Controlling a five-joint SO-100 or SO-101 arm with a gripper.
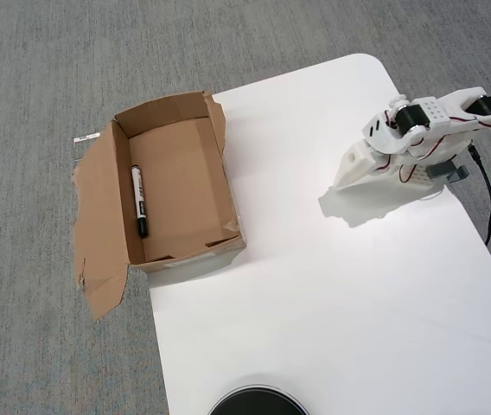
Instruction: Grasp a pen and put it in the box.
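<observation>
Folding low at table's right edge, arm (418, 138), jaws' state unclear, pen (139, 201) inside box (107, 199)

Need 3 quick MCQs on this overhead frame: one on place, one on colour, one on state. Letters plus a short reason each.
1. Where is the pen?
A. on the white table
B. inside the box
C. on the carpet

2. What colour is the pen's cap?
A. black
B. red
C. blue

3. What is the pincer doing?
A. holding the pen
B. pressing on the box
C. empty, folded back near the arm's base

Answers:
1 B, it lies along the left wall of the box.
2 A, the lower end is black.
3 C, it sits far right on the table, nothing in it.
</observation>
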